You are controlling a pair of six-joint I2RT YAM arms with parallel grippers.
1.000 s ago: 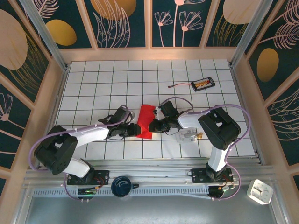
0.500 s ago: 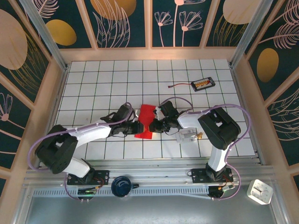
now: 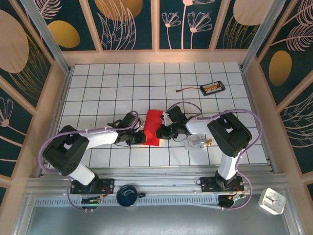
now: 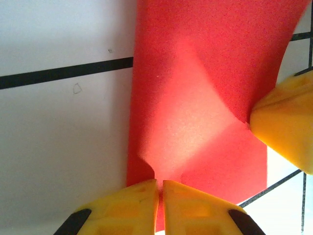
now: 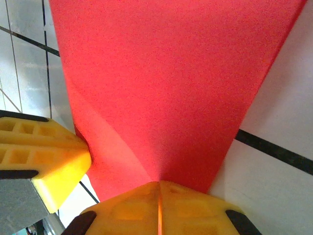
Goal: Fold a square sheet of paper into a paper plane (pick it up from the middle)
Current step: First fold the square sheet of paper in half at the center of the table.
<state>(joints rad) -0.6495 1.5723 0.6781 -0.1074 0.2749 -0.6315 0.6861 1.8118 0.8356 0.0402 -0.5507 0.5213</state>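
Top external view: square sheet of paper point(image 3: 152, 125), red, lying near middle of tabletop point(image 3: 98, 88), between both arms. Folded to narrow band only; no nose or wings yet, so most folding seemingly left. Left claw point(image 4: 159, 186) clamped on its left edge, right claw point(image 5: 159, 191) clamped on opposite edge. Versus half-second earlier: paper's pinched waist spread wider, left arm point(image 3: 98, 138) shoulder swung toward centre.

Left arm point(image 3: 93, 139) and right arm point(image 3: 227, 132): white links, black joint housings, a lilac cable point(image 3: 243, 111) looped along each. The fingers point(image 4: 127, 208) are moulded yellow, ribbed, with black insets.
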